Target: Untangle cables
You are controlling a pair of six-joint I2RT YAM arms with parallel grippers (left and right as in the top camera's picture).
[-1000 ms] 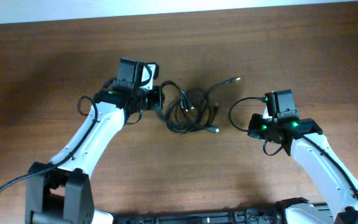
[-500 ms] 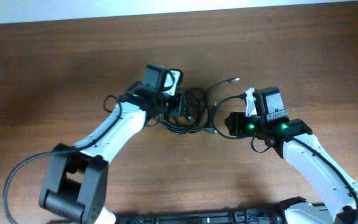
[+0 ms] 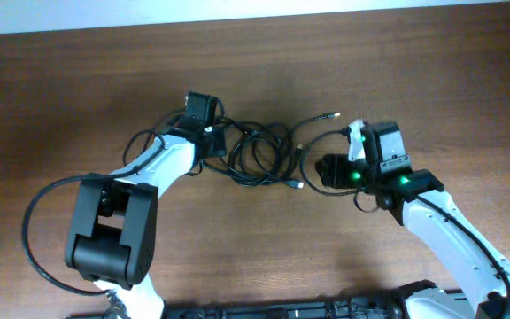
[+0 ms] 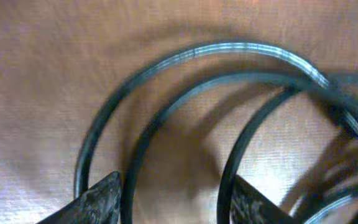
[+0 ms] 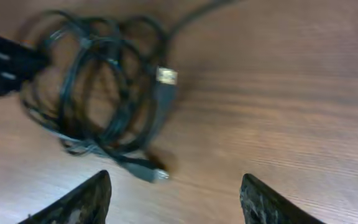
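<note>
While both hands sit at opposite ends of the cables point(image 3: 259, 158), I judge that nothing is gripped yet. The tangle lies mid-table point(image 3: 78, 71), directly between them. My left hand point(image 4: 174, 200) is spread wide with two strands of a loop running up through its gap, neither one pinched as far as I can tell. My right hand point(image 5: 176, 198) is equally wide open and holds nothing, hanging just short of the bundle's right edge.

The main risk I see is closing the left hand on both strands at once; that would drag the whole bundle instead of freeing one cord. The left wrist view is too blurred for me to say whether those strands belong to one cord or two. If the right hand then pulls on a loop instead of an end, I expect the knot to cinch tighter. A plug could also catch inside a neighbouring loop and carry it along.

As for orientation, the bundle's long axis runs across the table from left hand to right hand, sagging slightly toward the near-right. One free tail points up and to the right, ending in a light plug tip point(image 3: 335, 113) clear of the loops; a second plug point(image 3: 300, 184) sticks out at the near-right edge, aimed roughly at my right hand.
</note>
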